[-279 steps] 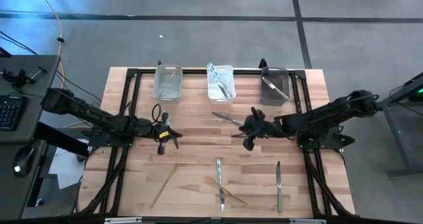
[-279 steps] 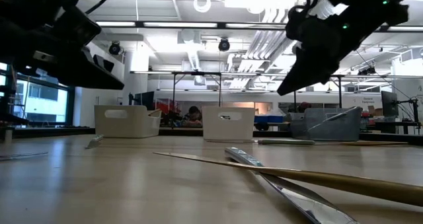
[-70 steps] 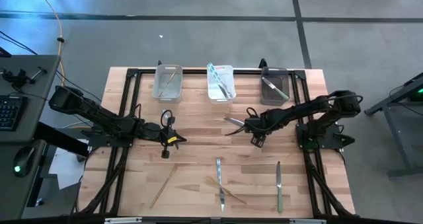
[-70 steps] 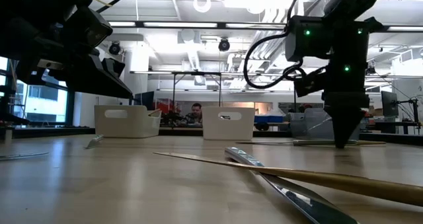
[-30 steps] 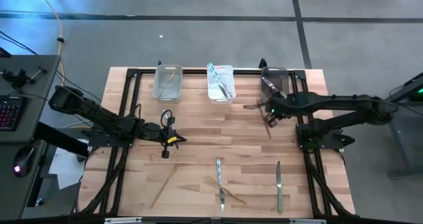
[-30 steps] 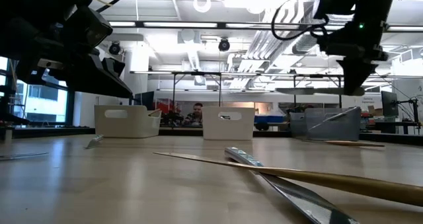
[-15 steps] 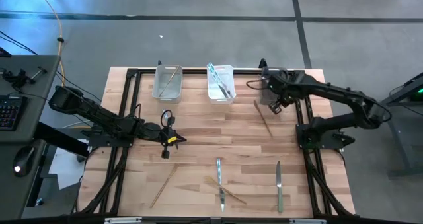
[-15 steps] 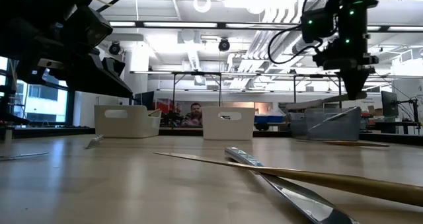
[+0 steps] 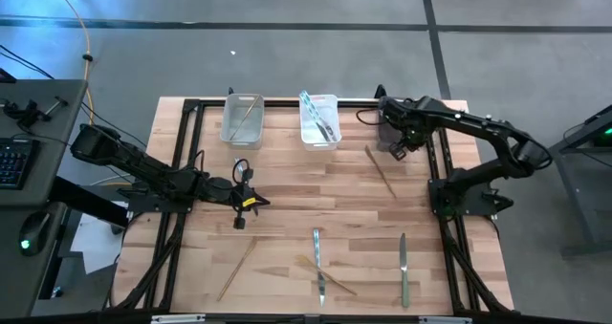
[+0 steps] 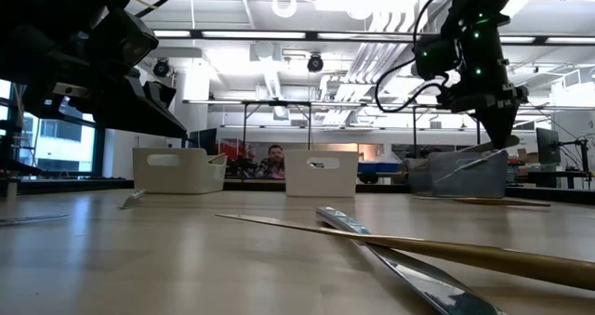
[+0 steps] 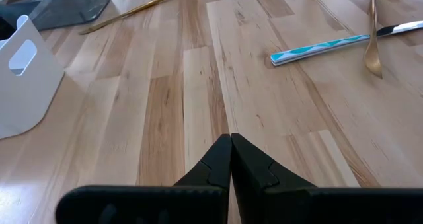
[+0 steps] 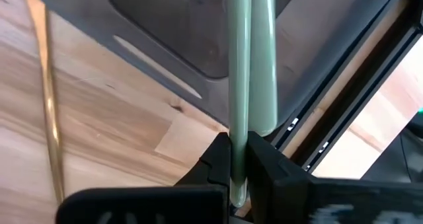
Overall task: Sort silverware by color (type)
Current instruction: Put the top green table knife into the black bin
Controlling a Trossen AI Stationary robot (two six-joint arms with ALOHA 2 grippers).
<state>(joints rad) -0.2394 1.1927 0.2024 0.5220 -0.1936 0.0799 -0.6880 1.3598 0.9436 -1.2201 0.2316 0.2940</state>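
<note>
Right gripper (image 12: 239,159) is clamping tight on a grey-green piece (image 12: 239,85) by its handle, hanging over the near edge of the grey bin (image 9: 395,133) at the far right corner of the table (image 9: 287,185); another grey-green handle is lying in that bin beside it. A gold piece (image 9: 381,171) is lying on the wood just in front of the bin.

Left gripper (image 11: 230,161) is sitting fully closed with nothing in it, hovering mid-left. Clear bin (image 9: 242,119) and white bin (image 9: 318,120) are holding pieces. More silverware is lying near the front edge: teal knife (image 9: 317,265), green knife (image 9: 404,270), gold stick (image 9: 235,270).
</note>
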